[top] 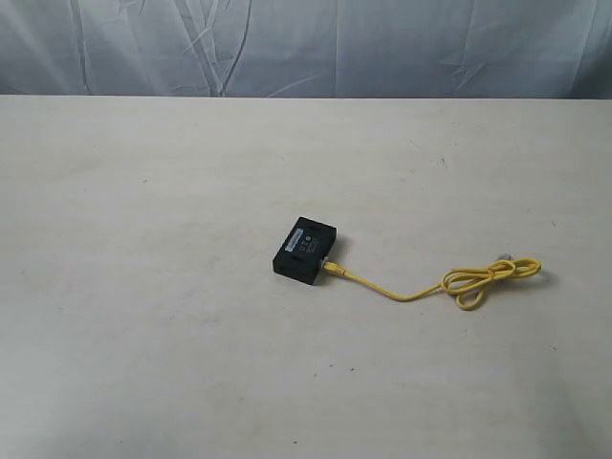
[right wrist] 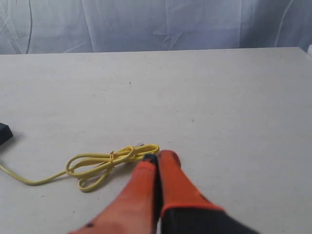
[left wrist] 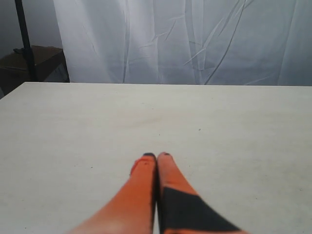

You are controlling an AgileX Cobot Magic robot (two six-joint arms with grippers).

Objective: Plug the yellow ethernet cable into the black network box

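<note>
1. Apparently the plugging is done, or all but done. One end of the cable (top: 488, 274) meets the side of the box (top: 306, 251) that faces the desk's right edge, right where a port would be. The plug is too small to tell whether it is fully seated.
2. The box lies flat near the middle of the desk (top: 143, 363). From it the cable runs toward the right edge and ends in a loose, bunched loop lying on the desk.
3. The left fingers (left wrist: 154, 160) are pressed together with nothing between them. They hang above bare desk, with neither box nor cable in their view.
4. The right fingers (right wrist: 155, 163) are likewise clenched and empty. Their tips are well above the level of the loop, and I see no contact with it. In the right wrist view the box shows only as a dark corner at the margin, well apart from them.
5. What is left, by my reading, is at most a check or a small push to seat the plug. Both arms are outside the exterior view.
6. A white cloth (top: 306, 48) hangs behind the far edge, and a dark pole (left wrist: 22, 39) stands beyond a far corner. Nothing but the cable lies between the fingers and the box. Only the loop might snag the right fingers.
</note>
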